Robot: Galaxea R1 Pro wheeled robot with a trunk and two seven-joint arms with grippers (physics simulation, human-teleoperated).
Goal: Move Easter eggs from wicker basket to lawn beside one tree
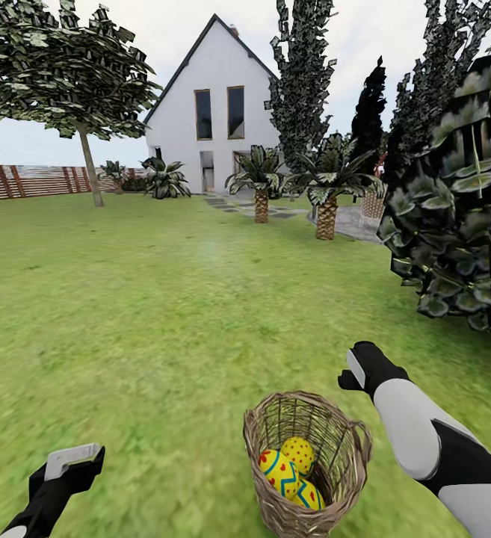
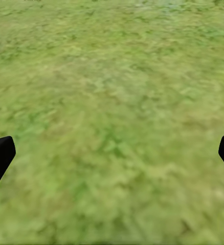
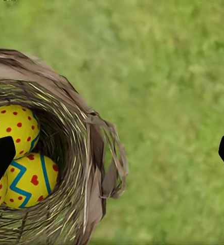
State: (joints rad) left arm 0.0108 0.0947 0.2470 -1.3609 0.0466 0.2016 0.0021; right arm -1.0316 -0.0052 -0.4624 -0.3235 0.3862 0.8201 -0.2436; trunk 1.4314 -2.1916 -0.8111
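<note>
The wicker basket (image 1: pixel 305 463) stands on the lawn (image 1: pixel 163 314) just in front of me, all three Easter eggs (image 1: pixel 290 467) still inside; my right gripper (image 1: pixel 350 373), jaws spread and empty, hovers just beyond its rim on my right side, so the eggs lie inward and below it; my left gripper (image 1: pixel 73 459), also spread, hangs over bare grass, farther off; the right arm is nearer.

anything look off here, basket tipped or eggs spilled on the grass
Nothing stands out. The wicker basket stands upright on the lawn with all three Easter eggs inside it, none on the grass. Both grippers are open and empty; the right gripper hangs just beyond the basket's rim.
</note>
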